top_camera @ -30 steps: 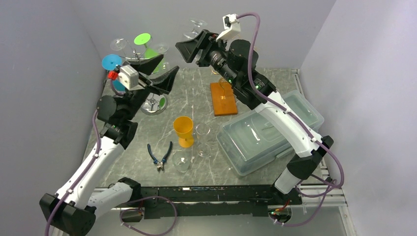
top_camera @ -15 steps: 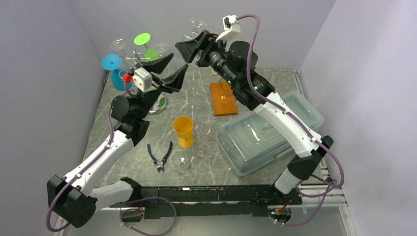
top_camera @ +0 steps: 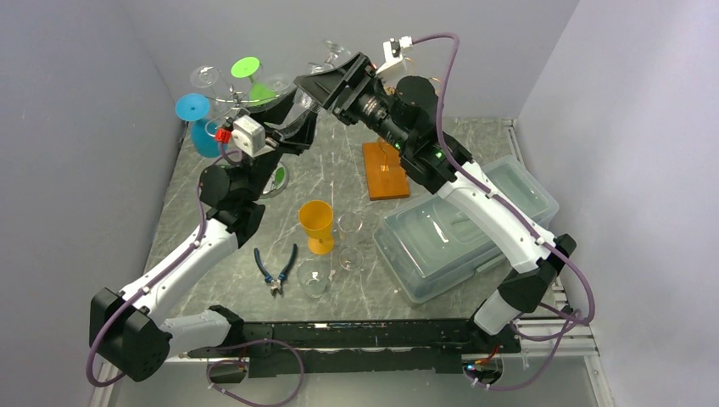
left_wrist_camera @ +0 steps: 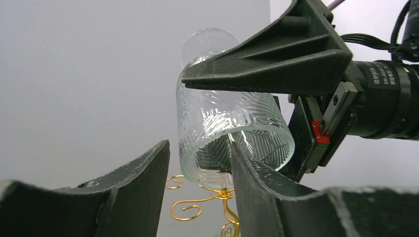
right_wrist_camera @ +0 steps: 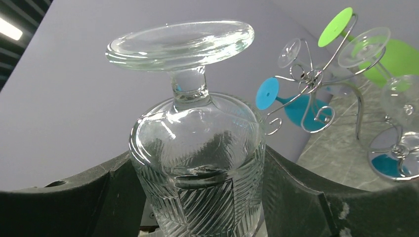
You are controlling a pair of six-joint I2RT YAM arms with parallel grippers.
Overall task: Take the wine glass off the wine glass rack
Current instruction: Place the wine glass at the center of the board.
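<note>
Wine glass (right_wrist_camera: 192,138) inverted in right claw (right_wrist_camera: 197,202), stem upright, foot uppermost

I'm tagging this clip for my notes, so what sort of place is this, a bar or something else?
Probably a robot test cell, not a bar: plain walls box in a marble-look table, and unrelated props share it, like pliers and a lidded plastic bin.
</note>
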